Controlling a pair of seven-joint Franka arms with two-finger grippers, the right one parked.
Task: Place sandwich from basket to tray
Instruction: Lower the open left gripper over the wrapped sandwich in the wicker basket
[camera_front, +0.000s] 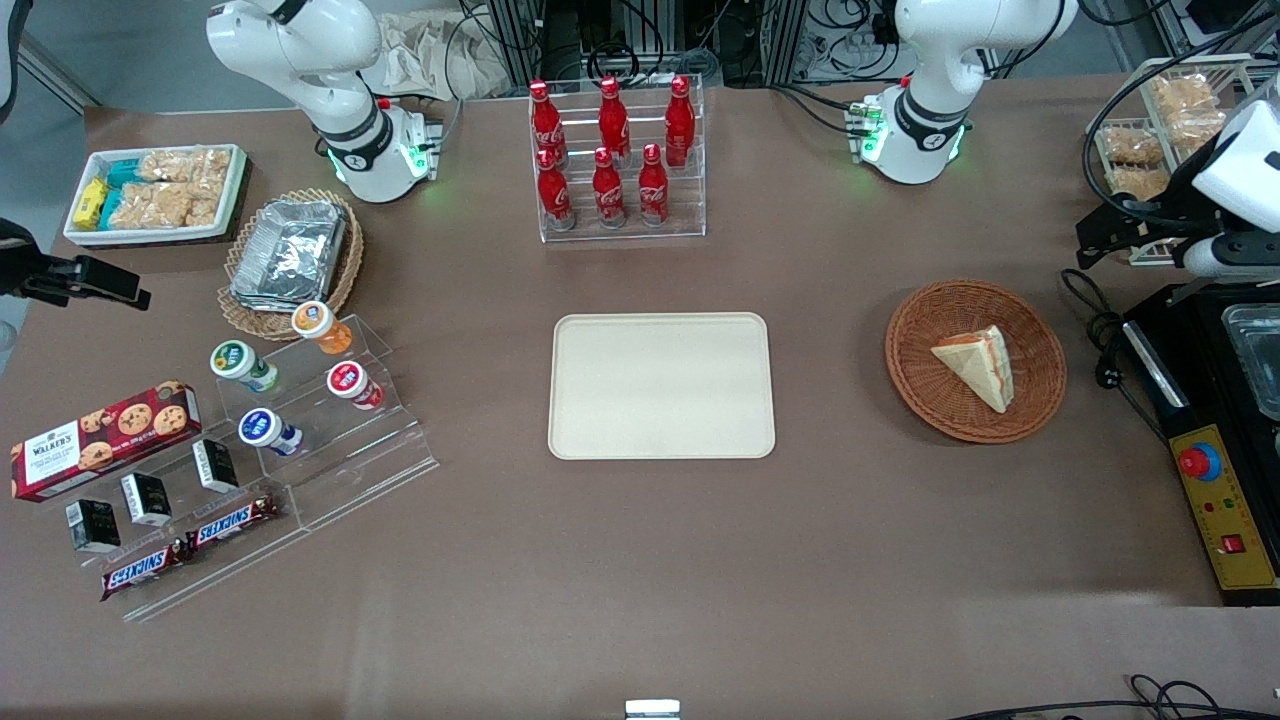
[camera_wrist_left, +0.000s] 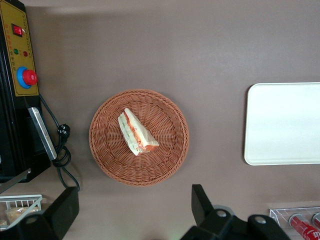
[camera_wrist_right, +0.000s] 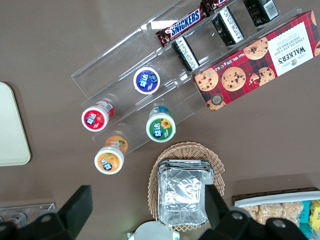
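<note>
The sandwich (camera_wrist_left: 136, 132) should be pinched across its slanted faces inside the basket (camera_wrist_left: 139, 137); the gripper (camera_wrist_left: 135, 210) is held spread, high above.

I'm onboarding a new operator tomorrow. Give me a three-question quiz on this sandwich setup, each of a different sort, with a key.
1. True or false: the sandwich already lies on the tray.
2. Multiple choice: the gripper is A) shut on the sandwich, B) open, above the table beside the basket, C) resting on the tray.
3. Fill in: the rack of red bottles stands ___ the front camera than the tray.

Key: 1 false, it lies in the basket; 2 B; 3 farther from.
</note>
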